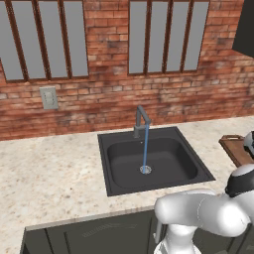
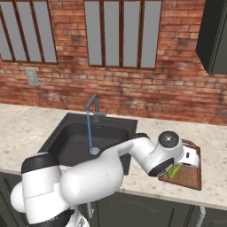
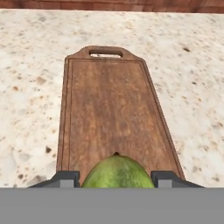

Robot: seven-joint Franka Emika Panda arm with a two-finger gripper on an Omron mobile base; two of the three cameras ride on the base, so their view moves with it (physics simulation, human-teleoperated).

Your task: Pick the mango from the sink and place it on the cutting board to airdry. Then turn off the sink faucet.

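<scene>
Over the cutting board's (image 3: 111,113) near edge, the claw (image 3: 117,178) clasps the mango (image 3: 117,174), bare wood beyond.

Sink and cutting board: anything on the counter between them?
Nothing rests there. In the right base view, bare speckled counter separates the sink from the cutting board; the robot's arm crosses above it, gripper holding the mango.

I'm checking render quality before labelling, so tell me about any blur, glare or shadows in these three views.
Left base view: soft overall, even flat light, no glare on the dark grey rectangular sink. Right base view: same flat light, slight shading under the reddish-brown wooden cutting board. Hand view: board grain fairly sharp, the yellow-green oval mango close and a little soft, no cast shadow visible.
</scene>
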